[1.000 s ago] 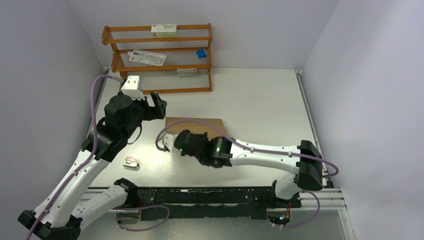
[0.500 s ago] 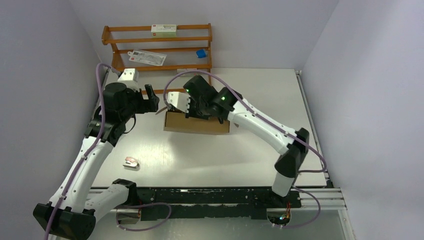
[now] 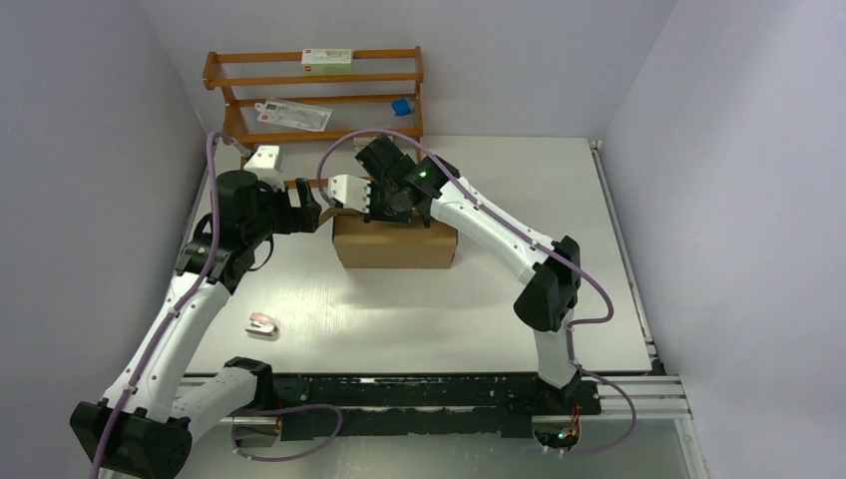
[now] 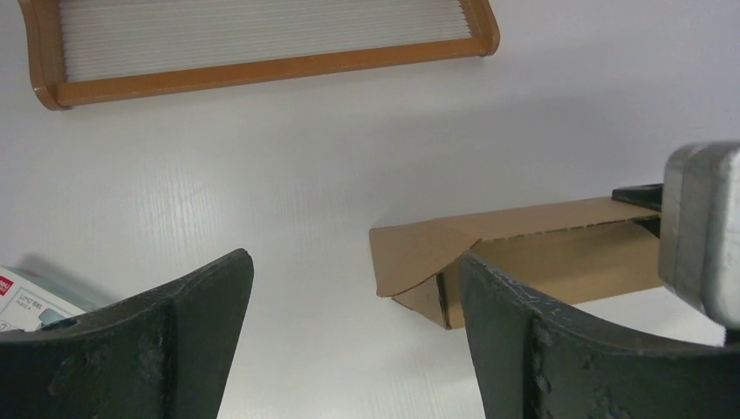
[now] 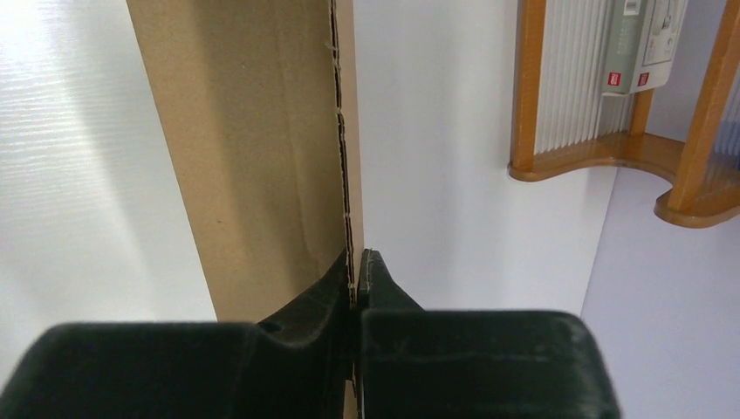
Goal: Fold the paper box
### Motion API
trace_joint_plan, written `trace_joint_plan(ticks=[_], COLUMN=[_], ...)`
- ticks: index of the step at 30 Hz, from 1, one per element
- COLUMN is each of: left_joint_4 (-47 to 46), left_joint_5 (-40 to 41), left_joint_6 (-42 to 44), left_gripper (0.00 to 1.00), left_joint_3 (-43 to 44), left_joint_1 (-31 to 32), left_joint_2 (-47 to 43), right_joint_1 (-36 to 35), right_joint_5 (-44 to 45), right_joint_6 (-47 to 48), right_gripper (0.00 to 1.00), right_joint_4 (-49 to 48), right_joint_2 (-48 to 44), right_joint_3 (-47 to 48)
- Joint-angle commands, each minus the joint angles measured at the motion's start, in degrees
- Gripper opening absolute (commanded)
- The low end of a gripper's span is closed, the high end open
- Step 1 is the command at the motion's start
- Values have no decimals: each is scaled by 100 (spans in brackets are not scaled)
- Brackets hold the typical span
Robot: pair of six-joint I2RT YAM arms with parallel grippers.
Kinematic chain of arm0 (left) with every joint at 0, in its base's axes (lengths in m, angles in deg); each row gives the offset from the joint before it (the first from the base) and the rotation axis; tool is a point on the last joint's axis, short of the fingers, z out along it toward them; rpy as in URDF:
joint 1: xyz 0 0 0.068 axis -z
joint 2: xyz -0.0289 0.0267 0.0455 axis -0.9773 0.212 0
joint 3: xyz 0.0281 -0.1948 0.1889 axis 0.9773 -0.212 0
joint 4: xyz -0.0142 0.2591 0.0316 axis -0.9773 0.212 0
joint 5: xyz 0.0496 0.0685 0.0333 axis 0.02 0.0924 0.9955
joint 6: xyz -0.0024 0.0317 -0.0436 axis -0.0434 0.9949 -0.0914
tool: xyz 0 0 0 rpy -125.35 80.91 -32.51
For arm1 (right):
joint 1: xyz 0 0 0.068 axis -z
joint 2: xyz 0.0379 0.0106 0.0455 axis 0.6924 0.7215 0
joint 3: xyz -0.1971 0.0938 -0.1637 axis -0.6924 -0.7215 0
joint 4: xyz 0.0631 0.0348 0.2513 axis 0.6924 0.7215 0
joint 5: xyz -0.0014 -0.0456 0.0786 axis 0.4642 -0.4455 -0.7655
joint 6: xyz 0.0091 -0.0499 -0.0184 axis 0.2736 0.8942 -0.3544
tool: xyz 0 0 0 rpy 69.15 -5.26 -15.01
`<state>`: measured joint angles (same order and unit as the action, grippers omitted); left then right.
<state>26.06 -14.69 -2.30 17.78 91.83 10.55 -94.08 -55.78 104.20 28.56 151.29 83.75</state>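
The paper box (image 3: 394, 244) is plain brown cardboard, standing on edge in the middle of the table. My right gripper (image 3: 384, 212) is shut on its top edge; in the right wrist view the fingers pinch the thin corrugated edge (image 5: 347, 175). My left gripper (image 3: 311, 208) is open and empty just left of the box's upper left corner. In the left wrist view the box end (image 4: 436, 262) with a curled flap lies beyond my spread fingers (image 4: 524, 340).
An orange-brown wooden rack (image 3: 314, 110) stands at the back left with small white cartons and a blue item on its shelves. A small white and red object (image 3: 262, 324) lies on the table near the left arm. A white carton corner (image 4: 26, 297) shows by the left finger.
My right gripper has swung from the near side up and over, lifting the box from lying flat to standing on edge. My left gripper has moved down near the box's left end.
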Motion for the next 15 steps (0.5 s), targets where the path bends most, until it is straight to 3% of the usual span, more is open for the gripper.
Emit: trace_joint_plan(ticks=[1, 9, 15], left_joint_4=[-257, -330, -169], left_joint_5=[-249, -613, -987], left_joint_6=[172, 424, 624], left_gripper=[91, 91, 90], left_joint_3=[-79, -90, 178], left_joint_1=[-62, -62, -62], left_joint_2=[1, 79, 306], right_joint_1=[80, 122, 159], right_joint_5=[67, 276, 708], right_joint_6=[31, -159, -617], right_gripper=[11, 49, 68], right_joint_4=[128, -681, -1568], right_joint_2=[184, -453, -1452], right_joint_3=[154, -466, -1405])
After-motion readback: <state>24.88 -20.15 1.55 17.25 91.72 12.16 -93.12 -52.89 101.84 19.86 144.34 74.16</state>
